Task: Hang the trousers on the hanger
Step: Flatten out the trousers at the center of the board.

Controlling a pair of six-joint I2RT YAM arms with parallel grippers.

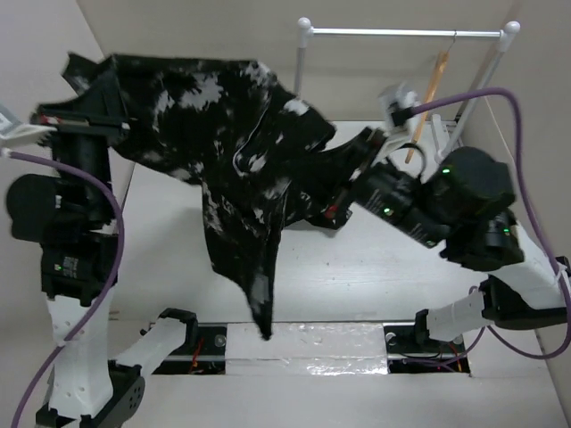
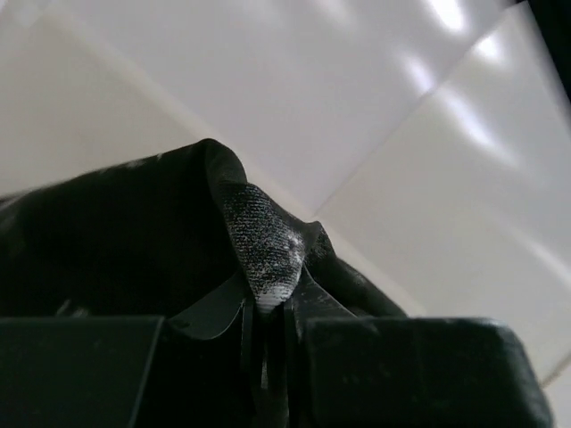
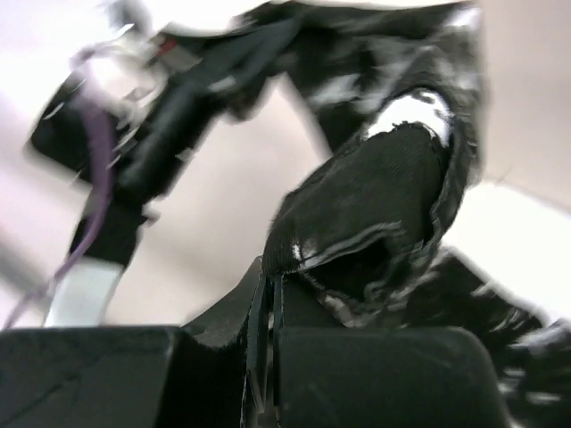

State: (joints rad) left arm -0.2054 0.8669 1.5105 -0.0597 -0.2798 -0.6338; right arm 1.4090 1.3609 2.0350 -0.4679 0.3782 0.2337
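Though wrist views show pinched trousers (image 2: 259, 241), only overhead shows the hanger (image 1: 431, 89).

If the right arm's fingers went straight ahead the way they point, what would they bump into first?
The trousers: the right fingers are shut on a fold, and bunched black fabric fills the way ahead. Past it, the left arm seems to lie in line, though depth is unclear.

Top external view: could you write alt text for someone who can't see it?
Black, white-splattered trousers are held aloft, stretched between the left claw and the right claw, one leg dangling down. Behind, a tan wooden hanger hangs on a white rack.
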